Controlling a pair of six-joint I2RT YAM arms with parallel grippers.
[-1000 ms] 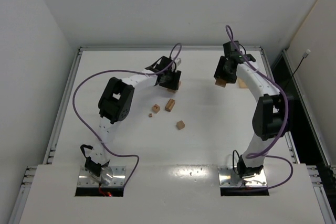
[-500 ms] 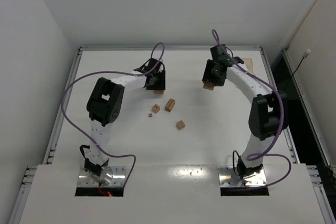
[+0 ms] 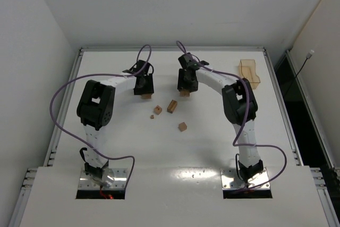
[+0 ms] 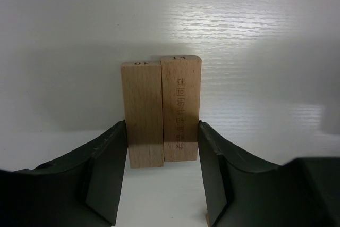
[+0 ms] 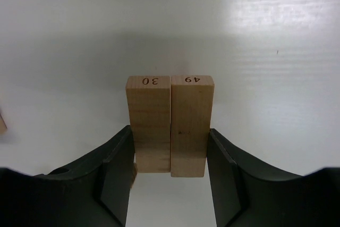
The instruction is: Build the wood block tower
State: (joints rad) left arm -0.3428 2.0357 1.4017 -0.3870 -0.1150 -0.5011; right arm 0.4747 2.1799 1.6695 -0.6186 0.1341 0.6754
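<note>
My left gripper [image 3: 144, 86] is shut on two wood blocks held side by side, the bars marked 40 [image 4: 142, 110] and 14 [image 4: 181, 104], squeezed between its black fingers [image 4: 109, 163]. My right gripper [image 3: 186, 81] grips another pair the same way, the bars marked 30 [image 5: 149, 115] and 49 [image 5: 190, 115]. Both grippers hang over the back middle of the table, about a hand's width apart. In front of them lie a loose bar [image 3: 172, 106], a small cube [image 3: 158, 110] and another cube [image 3: 183, 126]. No tower is in view.
A translucent amber tray [image 3: 249, 73] stands at the back right of the white table [image 3: 106, 142]. A tiny wood piece [image 3: 152, 116] lies beside the small cube. Raised rails run along the table's edges, and purple cables loop above both arms.
Both arms have swung left with their block pairs. The right gripper came from near the tray to the back middle. The left gripper shifted a little further left.
</note>
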